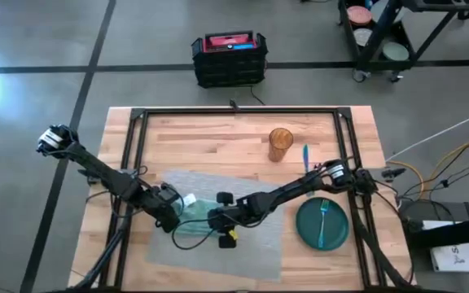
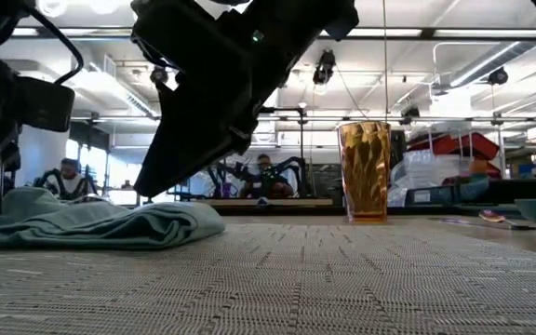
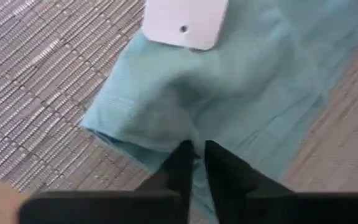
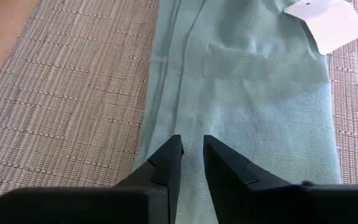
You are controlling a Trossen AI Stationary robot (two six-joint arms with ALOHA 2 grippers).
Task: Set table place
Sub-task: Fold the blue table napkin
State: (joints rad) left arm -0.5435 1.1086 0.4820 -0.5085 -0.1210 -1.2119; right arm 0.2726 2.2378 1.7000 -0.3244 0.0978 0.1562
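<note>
On the grey placemat [image 1: 218, 224], which lies flat toward the near left of the table [image 1: 202, 138], I have both grippers down on the teal napkin [image 4: 241, 81]: the left gripper [image 3: 194, 158] is nearly closed and pinching a fold at its edge, the right gripper [image 4: 191, 152] shows a narrow gap with cloth beneath, grip uncertain. I judge the napkin light, limp and quick to bunch, so I would hold it by edges or corners. The woven mat looks stiffer, best dragged flat by its border.

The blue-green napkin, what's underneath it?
The napkin lies wholly on the grey placemat. The left gripper pinches it; the right one's grip is uncertain. Anything tucked in its folds is hidden.
</note>
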